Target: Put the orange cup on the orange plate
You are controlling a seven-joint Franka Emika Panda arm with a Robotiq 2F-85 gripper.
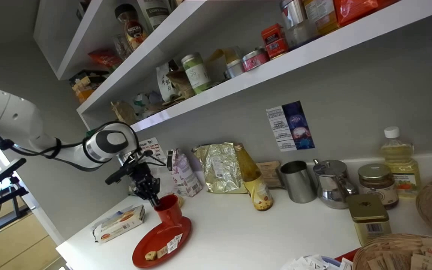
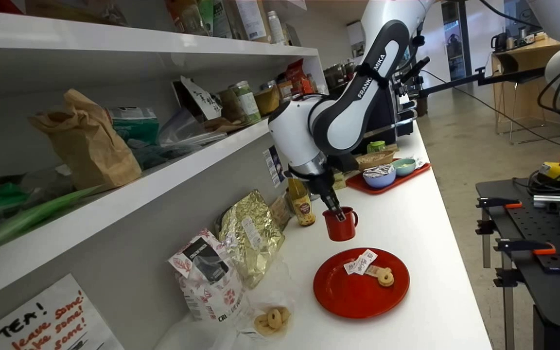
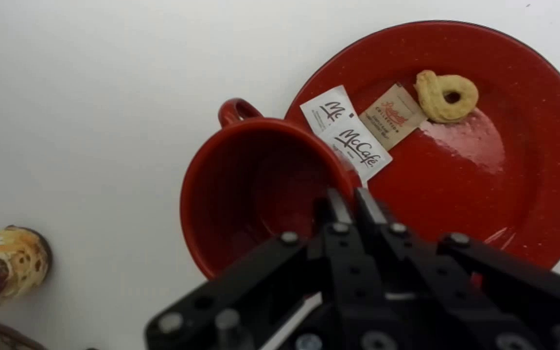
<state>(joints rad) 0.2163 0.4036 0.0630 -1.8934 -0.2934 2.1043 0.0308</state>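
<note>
Red-orange across the middle of the wrist view: orange cup [image 3: 260, 194], mouth toward the lens, handle [image 3: 236, 109] at its upper left. Gripper [image 3: 349, 194] in from the bottom, jaws drawn nearly together, just the cup's wall pinched between, one finger [image 3: 339, 209] inside the rim and one outside. To the right, partly hidden by cup and gripper, orange plate [image 3: 455, 194], bearing two overlapping white sachets [image 3: 358, 141], a tan sachet [image 3: 393, 116] and a ring-shaped biscuit [image 3: 438, 107]. At the left edge, lower part of a yellow bottle [image 3: 12, 272], well apart from the cup.

In an exterior view, cup [image 1: 171, 213] held by its rim from above, seen across the edge of the plate. To the left of the plate, a white packet [image 1: 120, 224]; along the grey wall [image 1: 351, 105], a gold foil bag [image 1: 219, 170], then the bottle, a steel pitcher [image 1: 298, 182] and a steel teapot [image 1: 334, 183], all on the white counter [image 1: 234, 225].

In an exterior view, cup [image 2: 339, 232] just past the far edge of the plate and apart from it, with a strip of counter visible between, handle on the right, gripper down over the near wall. Cup lifted clear of the counter. Farther back, a red tray [image 2: 358, 183] with a blue bowl [image 2: 378, 181] and a pale green bowl [image 2: 404, 167]; nearer, left of the plate, bagged ring-shaped biscuits [image 2: 274, 313].
</note>
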